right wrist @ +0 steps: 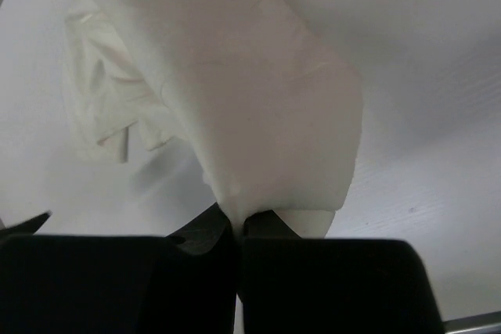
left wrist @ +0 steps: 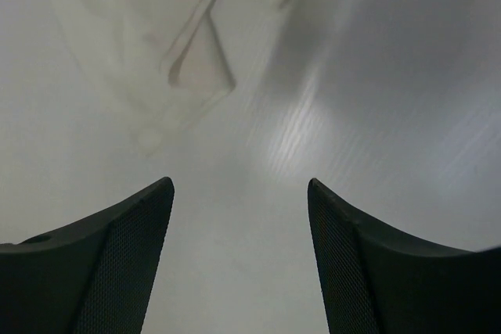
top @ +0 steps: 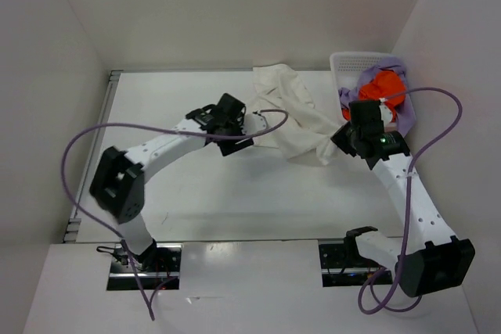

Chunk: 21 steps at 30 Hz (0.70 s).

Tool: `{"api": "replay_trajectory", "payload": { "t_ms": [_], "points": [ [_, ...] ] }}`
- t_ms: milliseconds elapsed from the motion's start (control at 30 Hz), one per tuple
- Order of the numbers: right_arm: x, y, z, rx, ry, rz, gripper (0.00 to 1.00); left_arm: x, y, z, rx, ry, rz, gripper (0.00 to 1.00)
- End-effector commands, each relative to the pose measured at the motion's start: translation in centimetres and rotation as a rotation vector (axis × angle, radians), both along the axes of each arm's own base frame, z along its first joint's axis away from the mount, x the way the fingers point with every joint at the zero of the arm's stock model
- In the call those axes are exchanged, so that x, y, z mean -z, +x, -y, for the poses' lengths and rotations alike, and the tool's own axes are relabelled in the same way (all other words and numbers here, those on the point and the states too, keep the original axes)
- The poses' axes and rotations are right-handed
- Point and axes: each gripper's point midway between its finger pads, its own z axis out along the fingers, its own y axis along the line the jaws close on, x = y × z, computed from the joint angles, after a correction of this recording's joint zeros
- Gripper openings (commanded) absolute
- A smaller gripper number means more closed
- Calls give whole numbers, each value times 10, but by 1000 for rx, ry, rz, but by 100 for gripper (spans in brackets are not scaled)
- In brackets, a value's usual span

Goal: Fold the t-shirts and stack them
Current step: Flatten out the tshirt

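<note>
**Table (top: 235, 201), white, near to far**

1. Left gripper (top: 239, 134), mid-table, left of centre. Jaws apart with nothing between them; its wrist view shows only bare tabletop between the fingers (left wrist: 133, 232). It sits just beside the left edge of the cloth and is not touching it.
2. Right gripper (top: 341, 140), mid-table on the right. Jaws together, clamped on a corner of the cream-white t-shirt (top: 297, 115). In its wrist view a bunch of cloth rises straight out of the closed tips.
3. Cream-white t-shirt. It lies between the two grippers and runs from the right gripper's pinch back towards the far edge. It is rumpled, bunched in ridges and partly doubled over itself, and is neither spread flat nor folded.
4. White perforated basket (top: 348, 60), far right corner. The orange t-shirt (top: 385, 84) is heaped inside, and the lavender t-shirt (top: 405, 113) is crumpled under and around it, spilling over the rim.

**State of work:** early, by my reading. No shirt is folded and there is no stack anywhere. One shirt is out and held at one corner only. It needs flattening and folding, and then the two basket shirts need the same before stacking.
</note>
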Motion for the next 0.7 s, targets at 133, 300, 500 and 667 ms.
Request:
{"api": "replay_trajectory", "payload": {
  "t_ms": [133, 300, 500, 667],
  "points": [
    [-11, 21, -18, -74, 85, 82, 0, 26, 70, 113, -119, -372, -113, 77],
    [-26, 29, -16, -79, 78, 131, 0, 49, 82, 131, -269, -521, -241, 77],
    [-32, 32, -16, -87, 71, 142, 0, 59, 77, 134, -418, -568, -366, 77],
    [-34, 31, -18, -94, 79, 155, 0, 74, 57, 116, -518, -542, -436, 75]
  ]
}}
